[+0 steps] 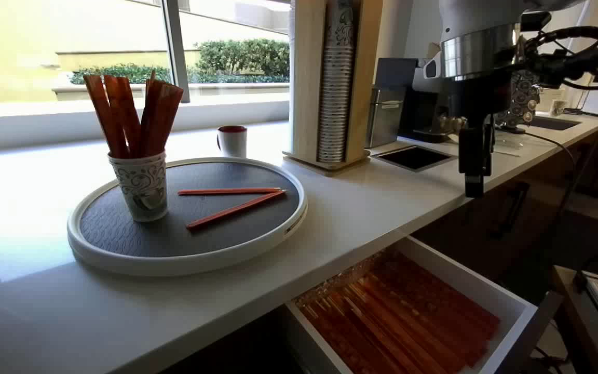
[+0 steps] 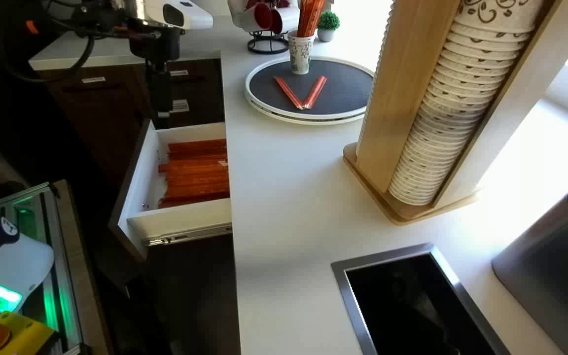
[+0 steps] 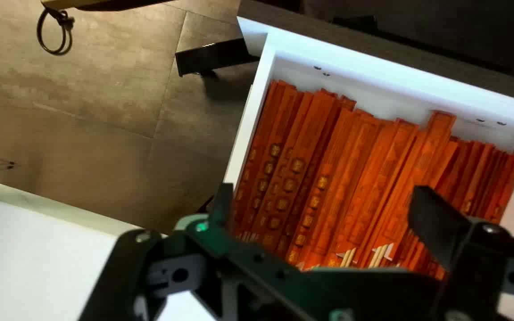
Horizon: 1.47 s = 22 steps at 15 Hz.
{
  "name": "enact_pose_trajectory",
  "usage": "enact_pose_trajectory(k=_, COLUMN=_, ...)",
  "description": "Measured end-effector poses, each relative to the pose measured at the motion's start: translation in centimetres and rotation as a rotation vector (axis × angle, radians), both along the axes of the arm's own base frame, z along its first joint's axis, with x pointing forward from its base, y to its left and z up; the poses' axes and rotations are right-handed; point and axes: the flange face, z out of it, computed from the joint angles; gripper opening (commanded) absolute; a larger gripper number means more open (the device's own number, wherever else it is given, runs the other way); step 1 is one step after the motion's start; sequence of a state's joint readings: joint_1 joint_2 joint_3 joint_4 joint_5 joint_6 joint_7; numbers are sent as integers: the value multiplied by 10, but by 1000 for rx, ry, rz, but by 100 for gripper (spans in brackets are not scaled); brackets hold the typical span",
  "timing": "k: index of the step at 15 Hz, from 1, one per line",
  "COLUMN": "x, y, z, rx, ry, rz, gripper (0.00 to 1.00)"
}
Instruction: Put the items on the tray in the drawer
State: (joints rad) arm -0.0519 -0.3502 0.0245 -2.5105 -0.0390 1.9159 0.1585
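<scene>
Two thin red-orange sticks, an upper one [image 1: 229, 191] and a lower one [image 1: 236, 209], lie in a V on the round grey tray [image 1: 236, 176] with a white rim. The sticks also show in an exterior view [image 2: 289, 92] on the tray [image 2: 338, 88]. The white drawer [image 2: 180, 219] stands pulled out below the counter, with rows of similar orange packets inside. My gripper [image 1: 474, 187] hangs beyond the counter edge, apart from the tray. In the wrist view my gripper [image 3: 322, 196] has its fingers wide apart, nothing between them, above the drawer [image 3: 373, 67].
A patterned paper cup [image 1: 146, 189] full of upright red-orange sticks stands on the tray. A tall wooden cup holder [image 2: 382, 113] stands beside the tray. A mug [image 1: 233, 143] stands behind it. A framed dark opening [image 2: 412, 296] lies in the counter.
</scene>
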Motion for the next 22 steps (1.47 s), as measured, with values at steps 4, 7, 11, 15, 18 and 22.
enact_pose_trajectory(k=4, x=0, y=0, z=0, rx=0, ry=0, rz=0, gripper=100)
enact_pose_trajectory(k=7, x=4, y=-2, z=3, rx=-14, ry=-22, rz=17, gripper=100)
enact_pose_trajectory(k=11, x=37, y=-9, z=29, rx=-89, ry=-122, rz=186, gripper=100)
enact_pose_trajectory(k=15, x=86, y=-4, z=49, rx=-90, ry=-213, rz=394, gripper=100)
enact_pose_trajectory(k=18, x=121, y=8, z=46, rx=-70, ry=-244, rz=564, gripper=100)
enact_pose_trajectory(k=22, x=162, y=18, z=33, rx=-47, ry=-237, rz=787, gripper=100)
